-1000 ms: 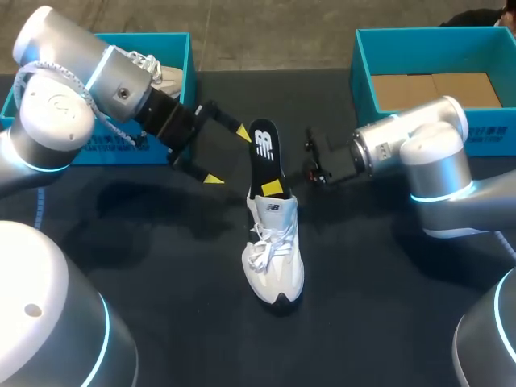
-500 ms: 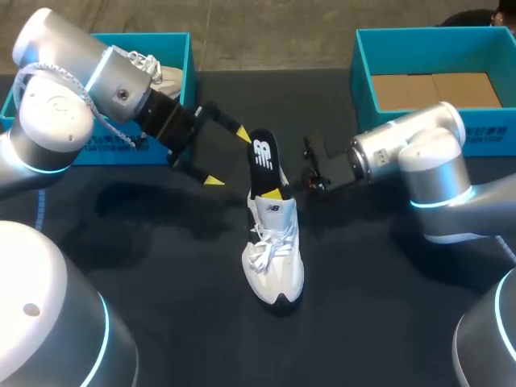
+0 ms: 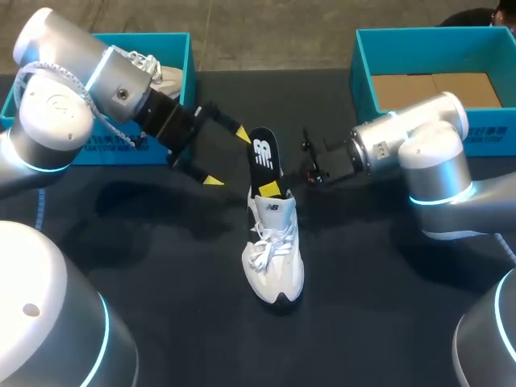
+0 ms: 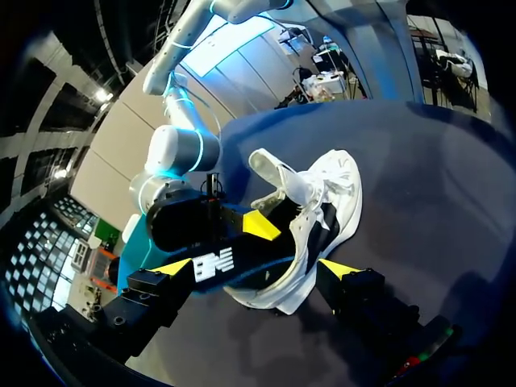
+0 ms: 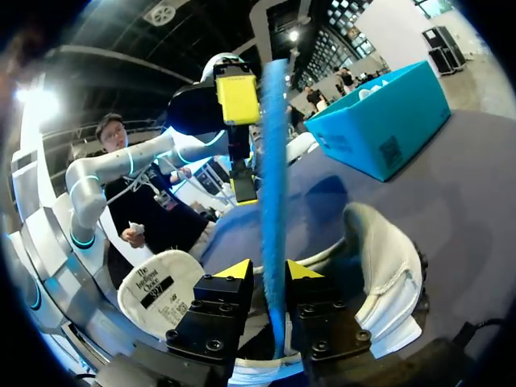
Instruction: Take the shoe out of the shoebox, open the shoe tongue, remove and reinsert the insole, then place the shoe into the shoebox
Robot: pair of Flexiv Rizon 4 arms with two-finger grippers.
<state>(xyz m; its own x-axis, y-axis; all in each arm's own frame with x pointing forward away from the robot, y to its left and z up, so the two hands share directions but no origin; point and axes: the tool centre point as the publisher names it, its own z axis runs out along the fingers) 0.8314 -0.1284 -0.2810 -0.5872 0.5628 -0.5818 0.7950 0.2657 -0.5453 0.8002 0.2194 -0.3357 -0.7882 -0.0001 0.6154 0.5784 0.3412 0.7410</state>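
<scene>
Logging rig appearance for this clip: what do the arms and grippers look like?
The left arm and right arm are rounded silver-grey cylinders with glowing cyan rings at the joints. A white cable loops over the left arm. The left gripper and right gripper are black and blocky, with yellow-tipped fingers.

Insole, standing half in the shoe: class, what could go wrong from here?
1. The right gripper is part open around the insole, only low down, by the shoe's opening; the tall free part could bend or slip.
2. Nothing holds the shoe: the left gripper is open and apart from it, so a push or pull on the insole may drag or tip it.
</scene>
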